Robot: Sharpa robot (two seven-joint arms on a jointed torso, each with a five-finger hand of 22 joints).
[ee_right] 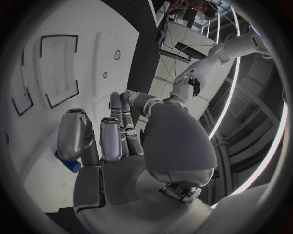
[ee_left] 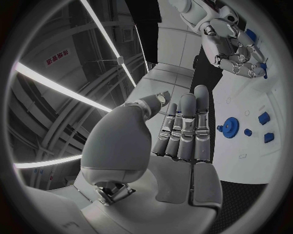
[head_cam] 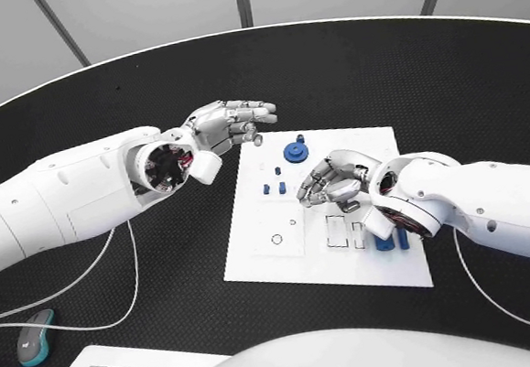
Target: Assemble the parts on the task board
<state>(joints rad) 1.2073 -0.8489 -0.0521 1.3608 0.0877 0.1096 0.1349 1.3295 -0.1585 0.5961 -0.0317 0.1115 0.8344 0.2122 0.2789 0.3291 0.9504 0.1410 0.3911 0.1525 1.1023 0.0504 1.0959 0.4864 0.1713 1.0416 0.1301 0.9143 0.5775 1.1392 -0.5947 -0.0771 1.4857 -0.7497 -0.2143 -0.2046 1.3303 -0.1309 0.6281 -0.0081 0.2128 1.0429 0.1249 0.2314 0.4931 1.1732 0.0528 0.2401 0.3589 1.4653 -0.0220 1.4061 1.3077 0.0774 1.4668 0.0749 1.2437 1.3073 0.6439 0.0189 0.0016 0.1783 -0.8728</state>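
Left silver hand (head_cam: 228,124) spread, holding nothing, off far-left corner of white rectangular task board (head_cam: 275,256). Right silver hand (head_cam: 333,181) fingers curled over board's middle; can't tell if pinching anything. Round blue gear part (head_cam: 296,151) near far edge.

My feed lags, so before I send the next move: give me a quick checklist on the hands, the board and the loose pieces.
1. Left hand empty, fingers straight, beside the board's far corner: ok.
2. Right hand over the board, fingers curled; holding a piece or not: cannot tell.
3. Blue gear on the board, apart from both hands: ok.
4. Board flat on the table: ok.
5. Cable off the board: ok.
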